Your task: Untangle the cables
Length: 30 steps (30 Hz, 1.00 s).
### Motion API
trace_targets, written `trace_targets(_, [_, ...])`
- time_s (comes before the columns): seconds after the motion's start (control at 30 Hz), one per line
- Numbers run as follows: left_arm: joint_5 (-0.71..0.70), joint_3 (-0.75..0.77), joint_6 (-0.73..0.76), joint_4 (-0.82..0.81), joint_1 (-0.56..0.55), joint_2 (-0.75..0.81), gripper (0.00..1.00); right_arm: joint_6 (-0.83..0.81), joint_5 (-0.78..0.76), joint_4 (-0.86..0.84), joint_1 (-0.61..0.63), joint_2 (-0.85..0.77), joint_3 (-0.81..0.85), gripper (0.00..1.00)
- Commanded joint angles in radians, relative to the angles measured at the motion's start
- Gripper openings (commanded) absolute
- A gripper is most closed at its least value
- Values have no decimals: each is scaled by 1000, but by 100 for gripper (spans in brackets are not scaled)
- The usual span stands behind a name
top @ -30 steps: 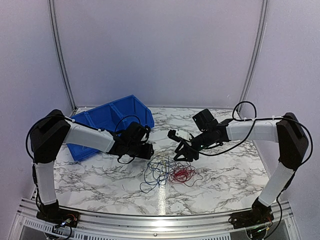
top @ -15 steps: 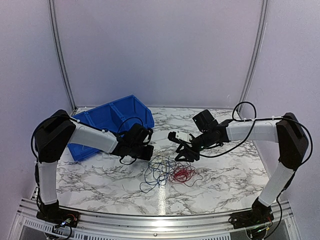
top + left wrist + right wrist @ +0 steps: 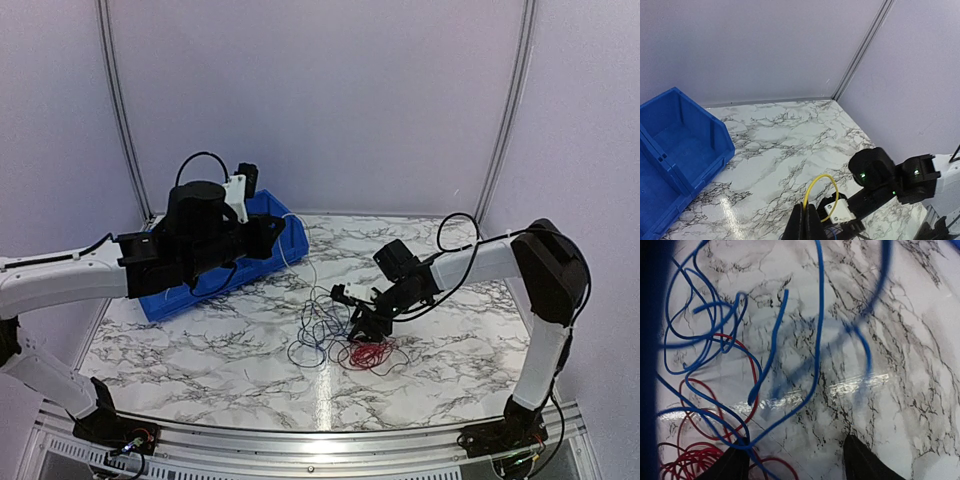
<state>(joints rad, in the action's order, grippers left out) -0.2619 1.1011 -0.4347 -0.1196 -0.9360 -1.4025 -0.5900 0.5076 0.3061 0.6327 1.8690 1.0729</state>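
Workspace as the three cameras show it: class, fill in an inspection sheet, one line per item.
Surface: marble-patterned table, glossy, no spill seen.
Job's things: tangled thin wires with a red coil and blue loops; a yellow wire runs up out of the heap.
Clutter: blue bin, empty where visible.
Grippers: left gripper shut on the yellow wire, held high; right gripper open, low over the blue loops.
Cables: black arm cords arch above the arms.
Surroundings: pale walls, metal posts; nothing else seen.
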Motion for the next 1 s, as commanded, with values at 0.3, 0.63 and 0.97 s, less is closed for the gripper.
trace_targets(0.3, [-129, 176, 131, 89, -109, 221, 0, 31, 4, 54, 2, 115, 75, 26])
trace_targets(0.63, [-67, 504, 210, 262, -134, 181, 0, 36, -33, 76, -5, 149, 98, 0])
trace_targets(0.97, [3, 555, 186, 330, -147, 138, 0, 26, -33, 103, -15, 67, 110, 0])
